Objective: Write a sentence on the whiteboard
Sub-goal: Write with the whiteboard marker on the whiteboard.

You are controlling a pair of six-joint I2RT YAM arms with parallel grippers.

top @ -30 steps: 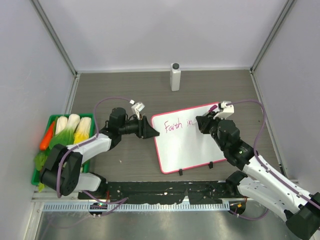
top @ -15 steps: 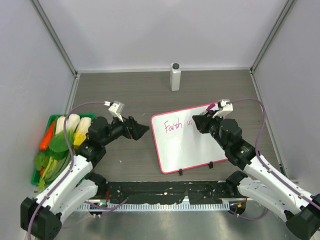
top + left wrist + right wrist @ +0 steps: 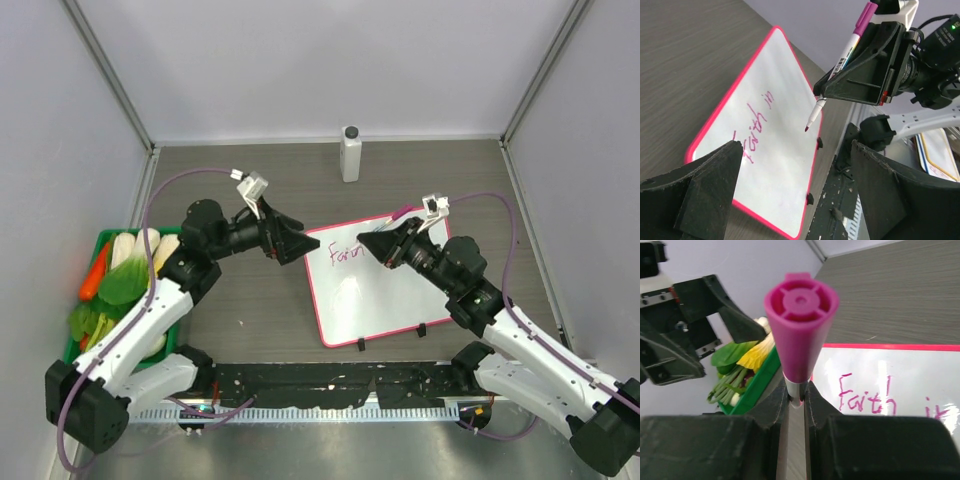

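Observation:
The whiteboard point(image 3: 375, 300) lies flat on the table, with a pink frame and two black clip feet at its near edge. Pink handwriting point(image 3: 342, 254) in its top line reads "Faith in" in the left wrist view point(image 3: 754, 125). My right gripper point(image 3: 385, 243) is over the board's upper part, shut on a marker point(image 3: 852, 42) with a purple cap end point(image 3: 801, 315). The marker's tip points down, well above the white surface. My left gripper point(image 3: 295, 240) is open and empty, raised at the board's far left corner. The board point(image 3: 920, 370) also shows in the right wrist view.
A white bottle point(image 3: 350, 153) with a grey cap stands at the back centre. A green tray point(image 3: 75, 345) of vegetables sits at the left edge, also in the right wrist view point(image 3: 752, 385). Walls enclose the table on three sides.
My right gripper has moved left over the board with the marker, towards the word "in". My left arm pulled back, then rose to the board's far left corner. The writing is unchanged.

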